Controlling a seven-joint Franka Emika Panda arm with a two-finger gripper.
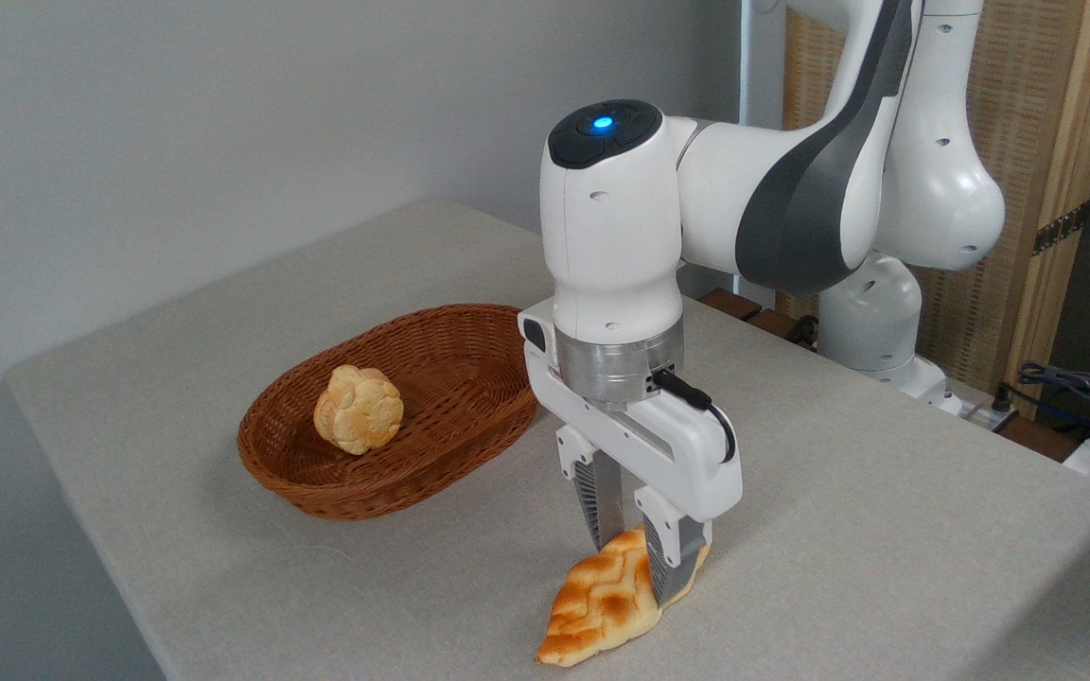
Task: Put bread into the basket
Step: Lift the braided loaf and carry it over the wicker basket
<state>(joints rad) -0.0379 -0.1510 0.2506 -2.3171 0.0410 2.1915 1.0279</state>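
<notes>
The bread, a golden-orange braided loaf, is near the table's front edge, lying flat on the table. My gripper points straight down over the loaf's far end. Its two fingers are still open, with the loaf between them. The loaf's near tip rests on the tablecloth. The reddish-brown oval wicker basket stands to the left and a little behind the gripper, about a hand's width away.
A small round pale bun lies inside the basket at its left half. The arm's base stands at the back right, with cables beyond it. A grey cloth covers the table.
</notes>
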